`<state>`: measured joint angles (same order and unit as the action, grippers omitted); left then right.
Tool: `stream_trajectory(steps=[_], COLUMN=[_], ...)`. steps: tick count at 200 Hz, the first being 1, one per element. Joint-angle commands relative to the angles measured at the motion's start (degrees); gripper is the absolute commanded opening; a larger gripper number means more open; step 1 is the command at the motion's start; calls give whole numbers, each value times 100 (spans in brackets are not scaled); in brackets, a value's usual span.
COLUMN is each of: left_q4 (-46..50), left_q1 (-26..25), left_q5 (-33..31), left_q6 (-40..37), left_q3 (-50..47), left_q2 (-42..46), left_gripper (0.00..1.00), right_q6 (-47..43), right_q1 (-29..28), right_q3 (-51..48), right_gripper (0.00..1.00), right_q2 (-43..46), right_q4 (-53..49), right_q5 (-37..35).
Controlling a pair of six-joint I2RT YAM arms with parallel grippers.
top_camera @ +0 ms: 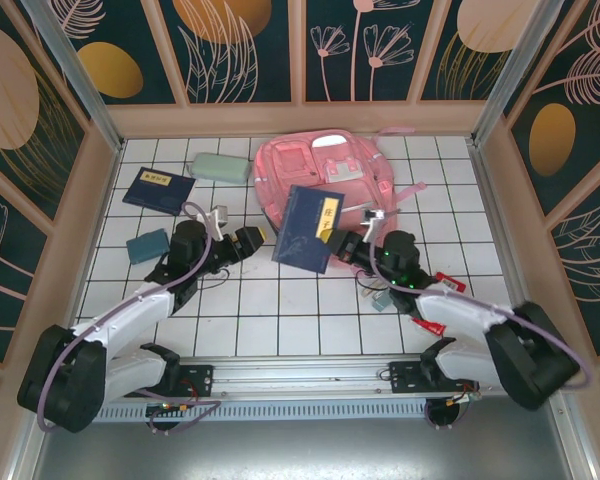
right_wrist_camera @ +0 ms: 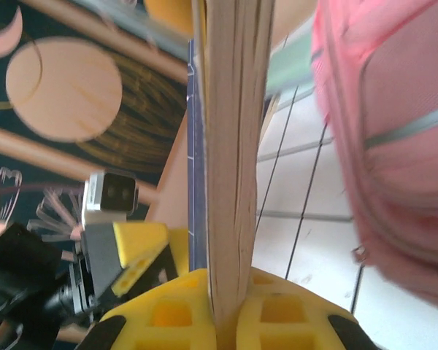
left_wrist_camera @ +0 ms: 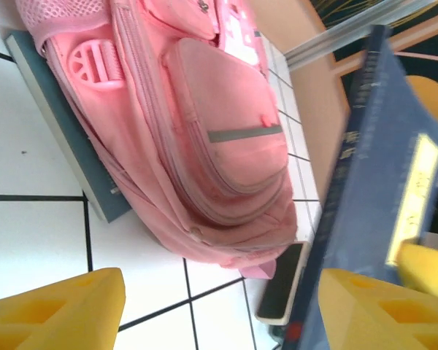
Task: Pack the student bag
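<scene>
The student bag [top_camera: 325, 172], a large pink backpack, lies flat at the back middle of the tiled table. In front of it a dark blue book [top_camera: 308, 230] with a yellow label is held tilted in the air. My right gripper [top_camera: 333, 244] is shut on the book's lower right edge. In the right wrist view the yellow fingers [right_wrist_camera: 168, 321] clamp the book's page block [right_wrist_camera: 233, 146], with the bag [right_wrist_camera: 394, 131] to the right. My left gripper [top_camera: 252, 240] is open just left of the book. In the left wrist view nothing sits in its gap [left_wrist_camera: 219, 313], and the bag [left_wrist_camera: 219, 138] and book [left_wrist_camera: 379, 182] lie beyond.
A second blue book [top_camera: 158, 188], a mint-green pencil case [top_camera: 220, 167] and a small teal item [top_camera: 147, 245] lie at the left. A red object [top_camera: 446, 282] and a small item [top_camera: 380, 300] lie by the right arm. A dark flat object [left_wrist_camera: 285, 284] lies under the bag's edge. Wooden walls surround the table.
</scene>
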<state>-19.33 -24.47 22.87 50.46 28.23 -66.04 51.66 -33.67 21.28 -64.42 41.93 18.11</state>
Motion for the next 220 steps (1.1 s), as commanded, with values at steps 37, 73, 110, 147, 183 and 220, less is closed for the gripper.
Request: stream_trajectory(steps=[37,73,110,147,183,220], left_q4=[835,1258,1884,2446,2706,2894], left_q1=[-843,-1477,-2146,-2585,-2838,-2990], left_q5=[-1124,-1493,-1920,-2262,-2484,-2579], left_q6=[-941,-1647,-2455,-3048,-3456,-3777], left_q3=[1212,2078,3226,4163,4648,4930], left_q2=[-1051,-1929,-2884,-3828,-4266,-4544], left_gripper=[67,64,65,65,67,68], right_q6=[-302,-362,-332,-266,-245,-171], right_q1=[717,1275,1757,2169,2505,2741], right_q3=[-344,-260,-272,-308,-293,-412], right_gripper=[0,0,0,0,0,0], right_q2=[2645,3440,3841,3948,3999,4000], right_q4=[-2726,-3929,-4492,-4630,-4776,-4677], right_q5=[-2207,-2259,-2138,-1925,-1658,-1370])
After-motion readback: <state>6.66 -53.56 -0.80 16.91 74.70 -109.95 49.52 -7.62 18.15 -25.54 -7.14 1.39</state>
